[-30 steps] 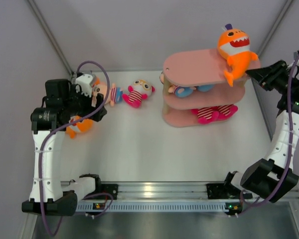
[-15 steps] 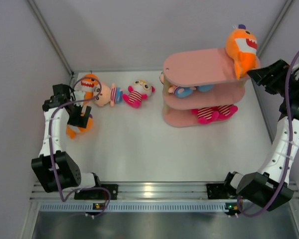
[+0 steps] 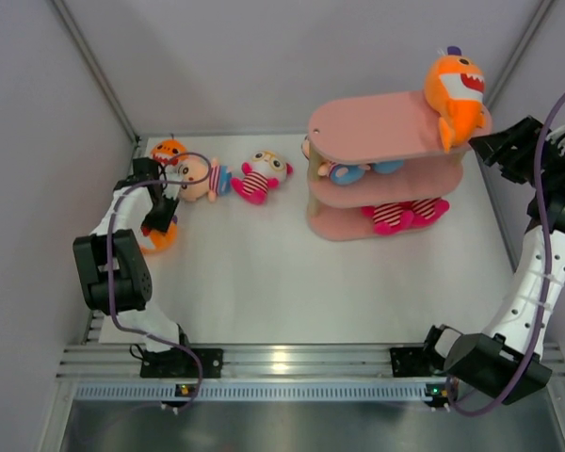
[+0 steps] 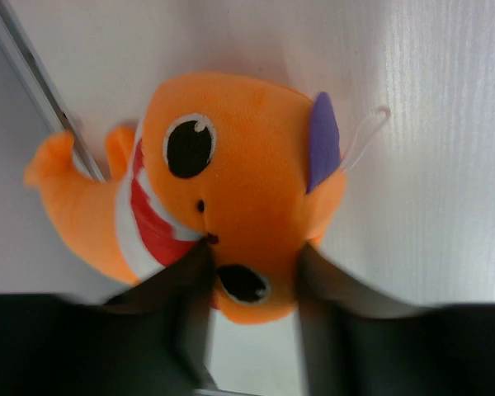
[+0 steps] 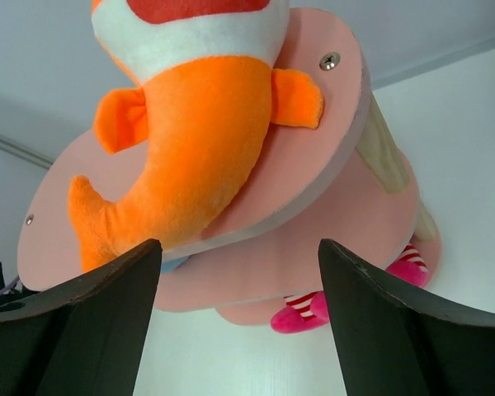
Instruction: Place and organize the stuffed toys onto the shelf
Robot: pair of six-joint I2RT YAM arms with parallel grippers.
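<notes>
An orange shark plush (image 4: 231,165) lies on the table by the left wall, and my left gripper (image 4: 252,285) is closing on its head, a finger at each side. From above, that gripper (image 3: 160,215) covers part of this shark (image 3: 156,239). A second shark (image 3: 168,149) lies in the back left corner. Another shark (image 3: 457,89) stands on the right end of the pink shelf's (image 3: 367,127) top board. My right gripper (image 3: 487,148) hangs open just right of it, holding nothing. In the right wrist view the gripper (image 5: 239,305) faces the shark's tail (image 5: 190,173) and the shelf (image 5: 330,173).
Two small dolls lie on the table at the back: a beige-headed one (image 3: 202,176) and a pink-striped one (image 3: 261,176). A blue doll (image 3: 353,171) sits on the middle tier and striped dolls (image 3: 400,215) on the bottom tier. Grey walls close in left and right.
My left arm swung down to the shark by the left wall and its jaws are closing on the head. The right gripper let go of the shark on the top board and opened.
</notes>
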